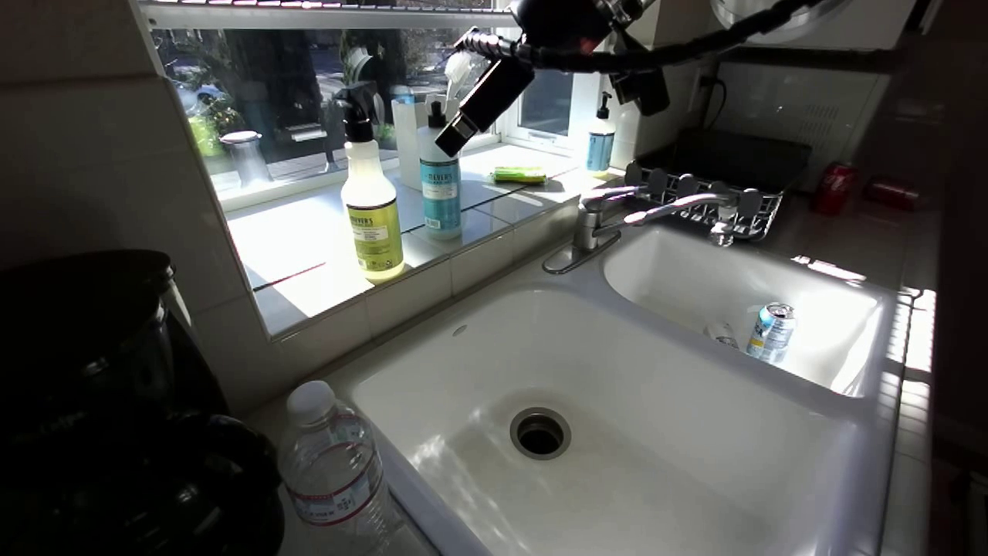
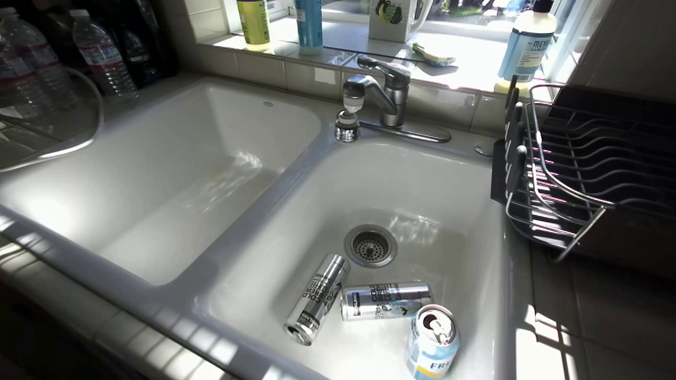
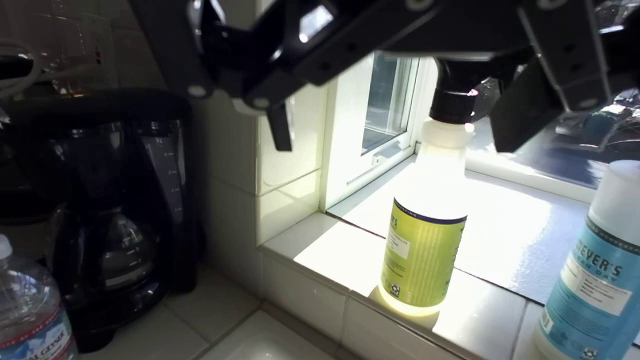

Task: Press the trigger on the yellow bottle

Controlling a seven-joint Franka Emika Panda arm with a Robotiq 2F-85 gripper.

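Observation:
The yellow bottle [image 1: 373, 232] stands upright on the window sill. Its lower part shows in an exterior view [image 2: 254, 24], and it also stands right of centre in the wrist view [image 3: 425, 250]. Its black spray head with the trigger [image 1: 355, 116] sits on top; in the wrist view the spray head [image 3: 452, 102] is partly hidden behind my gripper. My gripper [image 3: 397, 150] is open and empty, its fingers wide apart, the right finger nearer the bottle's neck. In an exterior view my gripper [image 1: 552, 123] hangs right of the spray head, apart from it. The trigger lever is hard to make out.
A teal bottle [image 1: 441, 193] stands beside the yellow one. A faucet [image 1: 590, 224] rises behind the double sink [image 1: 617, 340]. A coffee maker [image 3: 115, 200] and water bottle [image 1: 332, 471] stand on the counter. A dish rack [image 2: 560, 200] is beside the sink, with cans [image 2: 388, 301] in one basin.

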